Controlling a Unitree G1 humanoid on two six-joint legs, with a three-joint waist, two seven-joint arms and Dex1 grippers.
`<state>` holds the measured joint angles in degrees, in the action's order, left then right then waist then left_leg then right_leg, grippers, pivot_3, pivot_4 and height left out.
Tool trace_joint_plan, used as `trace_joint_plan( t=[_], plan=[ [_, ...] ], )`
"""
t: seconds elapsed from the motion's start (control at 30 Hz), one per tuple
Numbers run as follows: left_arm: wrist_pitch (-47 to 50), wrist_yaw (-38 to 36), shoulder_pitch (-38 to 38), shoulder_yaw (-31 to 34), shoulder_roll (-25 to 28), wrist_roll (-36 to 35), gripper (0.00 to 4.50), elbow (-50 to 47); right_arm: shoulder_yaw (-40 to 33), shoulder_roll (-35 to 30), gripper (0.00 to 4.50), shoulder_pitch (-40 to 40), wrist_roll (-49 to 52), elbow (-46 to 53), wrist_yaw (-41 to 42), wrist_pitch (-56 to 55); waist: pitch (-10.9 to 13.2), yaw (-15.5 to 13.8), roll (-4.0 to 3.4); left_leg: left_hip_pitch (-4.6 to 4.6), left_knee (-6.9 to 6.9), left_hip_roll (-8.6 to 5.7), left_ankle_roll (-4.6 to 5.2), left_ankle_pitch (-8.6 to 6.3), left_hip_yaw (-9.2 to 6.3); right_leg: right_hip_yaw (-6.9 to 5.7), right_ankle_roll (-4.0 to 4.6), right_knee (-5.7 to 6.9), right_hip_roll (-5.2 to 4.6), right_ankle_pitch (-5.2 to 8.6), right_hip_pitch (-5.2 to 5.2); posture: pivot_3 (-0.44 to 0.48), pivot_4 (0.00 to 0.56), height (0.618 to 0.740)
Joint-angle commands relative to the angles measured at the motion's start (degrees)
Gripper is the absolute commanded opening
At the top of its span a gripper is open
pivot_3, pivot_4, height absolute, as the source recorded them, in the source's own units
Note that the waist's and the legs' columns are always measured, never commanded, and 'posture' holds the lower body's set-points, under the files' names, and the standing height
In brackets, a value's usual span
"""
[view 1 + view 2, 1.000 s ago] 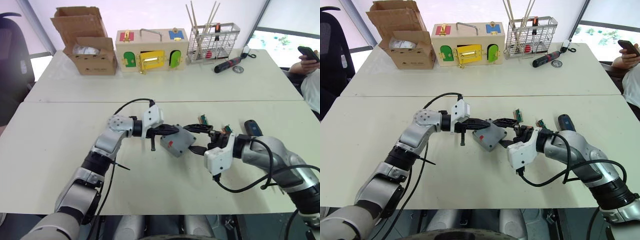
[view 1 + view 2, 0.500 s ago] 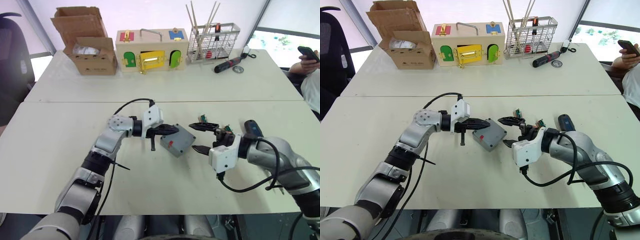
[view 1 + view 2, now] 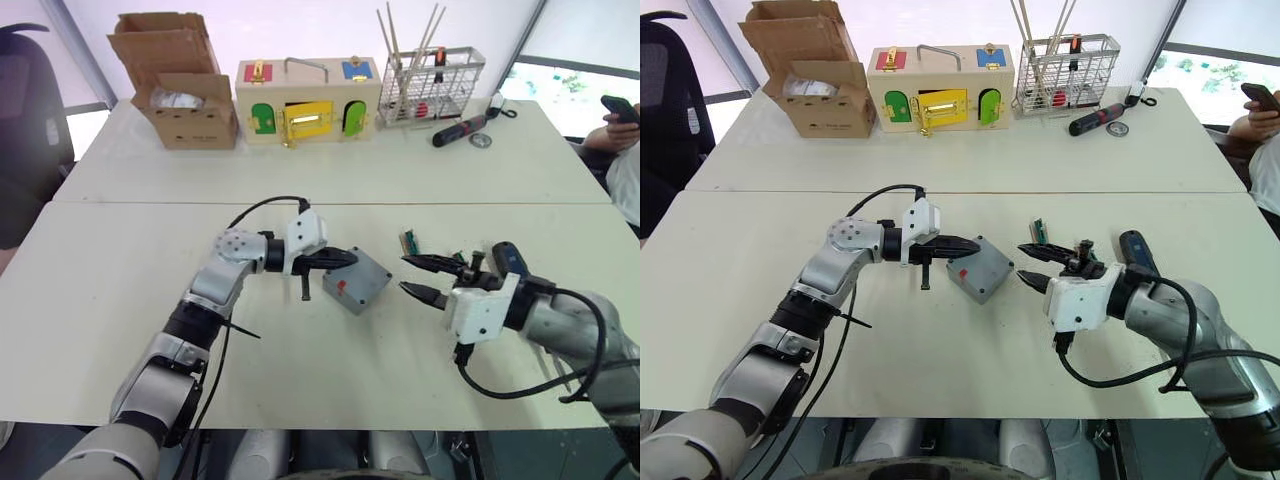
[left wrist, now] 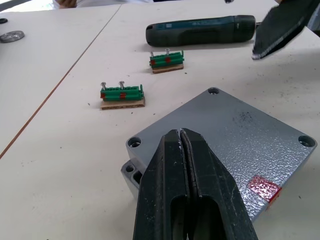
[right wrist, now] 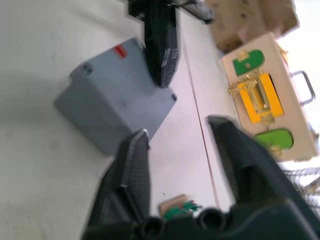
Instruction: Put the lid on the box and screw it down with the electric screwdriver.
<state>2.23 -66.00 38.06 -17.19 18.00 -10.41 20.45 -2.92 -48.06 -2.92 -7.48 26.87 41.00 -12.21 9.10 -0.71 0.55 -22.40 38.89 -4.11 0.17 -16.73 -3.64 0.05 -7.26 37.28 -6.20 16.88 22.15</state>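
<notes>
Grey lid (image 4: 235,135) sits on one box (image 5: 107,107), red sticker unreadable. Left gripper (image 4: 181,137) rests pinched together on it; right gripper (image 3: 415,277) is partly open at 3 o'clock. Two green terminal blocks (image 4: 121,94) lie beside one electric screwdriver (image 4: 200,31).

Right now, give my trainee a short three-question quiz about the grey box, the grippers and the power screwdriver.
1. True or false: the lid already sits on the box.
2. Which gripper is open? A) left gripper B) right gripper C) both
3. Fill in: the electric screwdriver lies on the ____, held by neither gripper.

Key
1. True; the lid covers the box, its corner screw holes visible.
2. B; the right gripper's fingers are spread beside the box, while the left gripper is shut with its tips over the lid.
3. table.
</notes>
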Motion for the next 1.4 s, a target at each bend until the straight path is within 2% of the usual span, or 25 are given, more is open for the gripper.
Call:
trace_joint_plan(
  t=[0.03,0.17,0.4,1.0,1.4],
  plan=[
    [0.74,-0.34,-1.23,-1.87,0.85,3.12,0.0,2.99,0.12,2.28,0.17,-4.15,11.12,8.27,2.35,14.52,0.0,-0.14,0.0,0.0,0.0,-0.01,0.0,0.0,-0.01,0.0,0.0,0.0,-0.02,0.0,0.0,0.0,0.15,0.74],
    [0.53,-0.51,-0.92,-1.89,0.83,3.17,0.0,3.38,2.1,3.77,0.17,-6.88,14.89,12.63,2.69,23.97,0.0,-0.04,0.0,0.0,0.01,-0.01,0.29,-0.16,-0.01,0.0,0.0,-0.06,-0.04,0.0,-0.05,0.0,0.15,0.74],
    [0.4,-0.3,-0.73,-1.82,0.67,3.28,0.0,3.26,6.44,7.01,0.17,-4.65,11.64,11.6,-0.3,27.44,0.0,-0.07,-0.01,0.0,0.01,-0.03,0.31,-0.18,-0.04,-0.02,0.0,-0.06,-0.05,0.0,-0.03,0.0,0.15,0.74],
    [0.24,0.01,-0.34,-1.78,0.4,3.47,0.0,3.17,9.46,9.16,0.17,-1.42,7.92,7.03,-1.93,26.21,0.0,-0.09,-0.01,0.0,0.01,-0.04,0.27,-0.17,-0.04,-0.04,0.0,-0.06,-0.04,0.0,-0.03,0.0,0.15,0.74],
    [3.35,-0.49,0.39,0.5,0.3,0.66,0.0,0.75,9.68,9.63,0.17,0.14,7.8,5.81,-1.43,25.71,0.0,-0.04,0.0,-0.01,0.0,-0.04,0.27,-0.16,-0.04,-0.04,0.0,-0.07,-0.04,0.0,-0.01,0.0,0.15,0.74]
  ],
)
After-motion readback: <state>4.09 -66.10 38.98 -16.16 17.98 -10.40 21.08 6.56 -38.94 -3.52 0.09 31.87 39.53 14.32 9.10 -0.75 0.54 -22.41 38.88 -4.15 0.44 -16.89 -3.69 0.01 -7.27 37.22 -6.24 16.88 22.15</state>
